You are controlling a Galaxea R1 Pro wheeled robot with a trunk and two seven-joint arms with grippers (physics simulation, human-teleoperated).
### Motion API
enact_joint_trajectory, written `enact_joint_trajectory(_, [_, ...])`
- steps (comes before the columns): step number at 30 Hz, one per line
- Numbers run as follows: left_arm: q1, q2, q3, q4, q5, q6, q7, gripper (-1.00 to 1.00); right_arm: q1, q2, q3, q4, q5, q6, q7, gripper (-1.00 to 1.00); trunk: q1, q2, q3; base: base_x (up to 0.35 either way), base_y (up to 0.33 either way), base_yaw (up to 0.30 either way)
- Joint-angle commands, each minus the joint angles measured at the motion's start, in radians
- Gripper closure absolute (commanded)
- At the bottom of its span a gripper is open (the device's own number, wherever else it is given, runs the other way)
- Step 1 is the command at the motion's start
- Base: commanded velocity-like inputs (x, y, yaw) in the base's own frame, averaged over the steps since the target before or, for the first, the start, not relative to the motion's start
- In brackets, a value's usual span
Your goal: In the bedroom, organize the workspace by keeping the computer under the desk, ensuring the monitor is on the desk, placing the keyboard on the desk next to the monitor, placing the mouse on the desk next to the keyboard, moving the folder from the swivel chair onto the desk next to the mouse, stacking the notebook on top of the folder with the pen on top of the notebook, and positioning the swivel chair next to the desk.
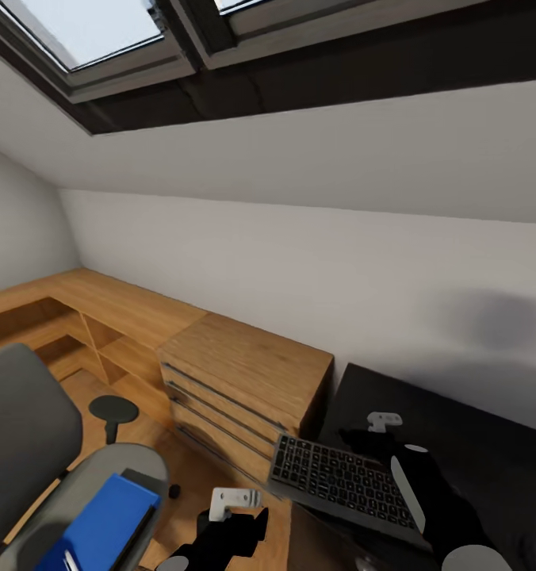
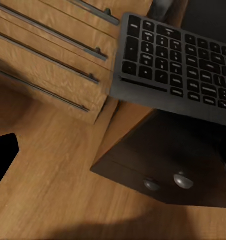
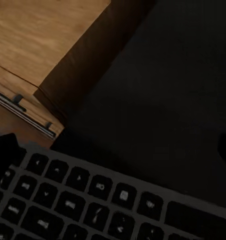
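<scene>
The black keyboard (image 1: pixel 339 478) (image 2: pixel 178 60) (image 3: pixel 92 200) lies across the left end of the black desk (image 1: pixel 474 452) (image 3: pixel 168 95), with its left part sticking out past the desk's edge. Above the keyboard's far edge my right gripper (image 1: pixel 361 438) (image 3: pixel 115 150) is open, its dark fingers (image 3: pixel 5 150) spread wide and nothing between them. Low beside the desk, my left gripper (image 1: pixel 248 525) is open and empty. The desk's drawer unit (image 2: pixel 158 155) shows two silver knobs. On the seat of the grey swivel chair (image 1: pixel 26 436) lies the blue folder (image 1: pixel 101 523).
A light wooden chest (image 1: pixel 244 377) (image 2: pixel 47 55) with long bar handles stands right against the desk's left end. Low wooden shelving (image 1: pixel 86 317) runs along the sloped wall. The chair's black armrest (image 1: pixel 113 408) sits between chair and chest, over wooden floor (image 2: pixel 47 190).
</scene>
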Motion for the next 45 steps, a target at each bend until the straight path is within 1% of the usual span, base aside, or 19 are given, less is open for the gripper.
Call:
enact_joint_trajectory(1, [0.000,0.000,-0.001,-0.001,0.010,0.003,0.009,-1.00,0.000,0.000,-0.002,-0.002,-0.007,0.007,0.003,-1.00,0.001,-0.001,-0.001,0.126,0.255,0.106])
enact_joint_trajectory(12, [0.000,0.001,-0.001,-0.001,0.010,0.003,0.009,-1.00,0.001,-0.001,-0.001,-0.002,-0.005,0.006,0.004,-1.00,0.001,-0.001,-0.001,0.038,0.248,0.032])
enact_joint_trajectory(23, [0.000,0.000,-0.001,-0.001,0.010,0.003,0.009,-1.00,0.001,-0.005,-0.001,-0.001,-0.001,0.005,0.002,-1.00,0.001,-0.001,-0.001,0.005,0.035,0.001])
enact_joint_trajectory(33, [0.000,0.000,-0.001,-0.001,0.011,0.003,0.009,-1.00,0.001,-0.007,-0.001,0.010,0.006,-0.001,-0.001,-1.00,0.001,-0.001,-0.001,0.170,0.001,0.000])
enact_joint_trajectory(37, [0.000,0.000,-0.001,-0.001,0.010,0.004,0.009,-1.00,0.001,-0.006,-0.001,0.035,0.030,-0.007,-0.027,-1.00,0.001,-0.001,-0.001,0.070,0.000,0.000])
enact_joint_trajectory(41, [0.000,0.000,-0.001,-0.001,0.010,0.003,0.009,-1.00,0.001,-0.006,-0.003,0.073,0.038,-0.017,-0.055,-1.00,0.001,-0.001,-0.001,0.231,0.000,0.000])
enact_joint_trajectory(45, [0.000,0.000,0.001,-0.001,0.010,0.004,0.009,-1.00,0.001,-0.006,-0.007,0.093,0.040,-0.050,-0.091,-1.00,0.001,-0.001,-0.001,0.140,0.000,0.000])
